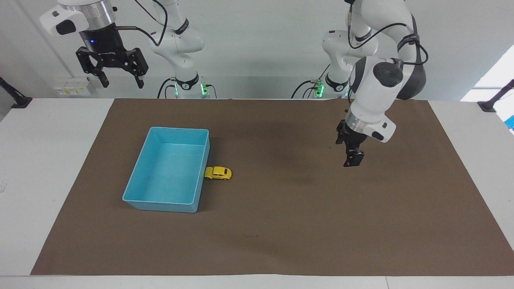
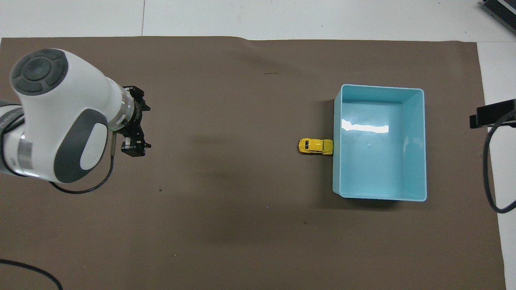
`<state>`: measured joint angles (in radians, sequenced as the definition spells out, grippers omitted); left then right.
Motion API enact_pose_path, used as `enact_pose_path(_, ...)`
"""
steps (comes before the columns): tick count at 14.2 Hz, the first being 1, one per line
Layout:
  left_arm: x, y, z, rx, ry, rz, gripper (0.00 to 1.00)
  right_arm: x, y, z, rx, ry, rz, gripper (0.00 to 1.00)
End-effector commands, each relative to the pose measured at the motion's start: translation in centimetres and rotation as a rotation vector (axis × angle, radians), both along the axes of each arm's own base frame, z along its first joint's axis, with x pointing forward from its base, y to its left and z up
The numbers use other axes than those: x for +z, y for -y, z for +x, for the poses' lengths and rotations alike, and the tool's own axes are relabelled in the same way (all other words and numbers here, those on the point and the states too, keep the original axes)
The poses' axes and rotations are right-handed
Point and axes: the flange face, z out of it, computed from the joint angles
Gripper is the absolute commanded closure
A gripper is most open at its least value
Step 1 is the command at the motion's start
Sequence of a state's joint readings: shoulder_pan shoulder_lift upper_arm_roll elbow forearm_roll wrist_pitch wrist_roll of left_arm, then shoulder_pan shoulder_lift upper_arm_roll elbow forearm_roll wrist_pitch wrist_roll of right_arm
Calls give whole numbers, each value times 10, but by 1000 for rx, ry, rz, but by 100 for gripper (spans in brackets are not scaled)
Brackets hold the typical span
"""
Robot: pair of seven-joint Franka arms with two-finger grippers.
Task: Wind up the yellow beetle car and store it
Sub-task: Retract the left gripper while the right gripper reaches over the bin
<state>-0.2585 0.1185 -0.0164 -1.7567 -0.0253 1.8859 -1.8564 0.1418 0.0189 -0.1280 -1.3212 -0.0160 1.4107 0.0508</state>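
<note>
The yellow beetle car (image 1: 218, 173) stands on the brown mat with one end against the side wall of the light blue bin (image 1: 178, 129). It also shows in the overhead view (image 2: 315, 146), touching the bin (image 2: 379, 87), which holds nothing. My left gripper (image 1: 353, 160) hangs in the air over bare mat toward the left arm's end of the table, well apart from the car; it also shows in the overhead view (image 2: 135, 150). It holds nothing. My right gripper (image 1: 122, 82) waits open, high above the right arm's end of the table.
The brown mat (image 1: 281, 224) covers most of the white table. A dark part of the right arm's hand and its cable (image 2: 492, 114) show at the overhead view's edge, beside the bin. Small specks lie on the mat.
</note>
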Motion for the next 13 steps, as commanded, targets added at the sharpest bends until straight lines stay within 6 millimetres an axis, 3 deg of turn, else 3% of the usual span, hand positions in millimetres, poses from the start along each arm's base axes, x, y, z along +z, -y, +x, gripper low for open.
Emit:
enact_pose_path(1,24,-19,-23,-7,-42,12,0,6,4,-12,51,-24,16,0)
enact_pose_path(4,40,-44,-25,24,-31,9,0,5,-11,-16,119,-37,15,0)
enact_pose_path(7,54,-56,-31,-91,-19,7,0,3,-29,-18,433,-23,-2,0)
enact_pose_path(11,66,-66,-33,-434,8,5,0,0,-57,-28,683,-25,-17,0)
enact_pose_path(13,71,-73,-33,-590,22,7,0,-10,-62,-22,849,-18,-30,0)
